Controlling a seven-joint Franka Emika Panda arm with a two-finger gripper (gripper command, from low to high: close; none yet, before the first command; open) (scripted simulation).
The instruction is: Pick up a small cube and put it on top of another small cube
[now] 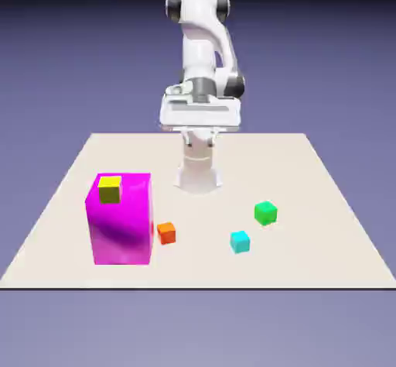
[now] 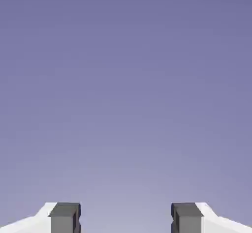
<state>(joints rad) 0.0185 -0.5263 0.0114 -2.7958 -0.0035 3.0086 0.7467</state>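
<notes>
cubes loose on the desk, gripper high and empty

cyan cube (image 1: 240, 241) sits nearest the camera, loose on the desk (image 1: 325, 257), with the green cube (image 1: 265, 213) just behind it toward the exterior view's right and the orange cube (image 1: 166, 233) off toward the exterior view's left. all three small cubes rest flat with bare desk around them, apart from one another, so any of them looks open to a straight descent. the orange cube lies just beside the big magenta block (image 1: 119, 218), which may crowd one finger on that side; whether they touch cannot be told. a yellow cube (image 1: 110, 190) rests on top of that magenta block, near its left edge.

the gripper (image 2: 125, 218) is well above and behind all of this, up by the robot's base at the far edge of the desk. the hand view shows only the plain backdrop, with the two grey fingertips (image 2: 64, 217) spread wide and nothing between them, so the hand seems to point outward, not down at the desk. no cube is yet near the fingers; the stacking looks not yet begun. the next move would likely be to tip the hand downward and travel out over one chosen cube.
</notes>
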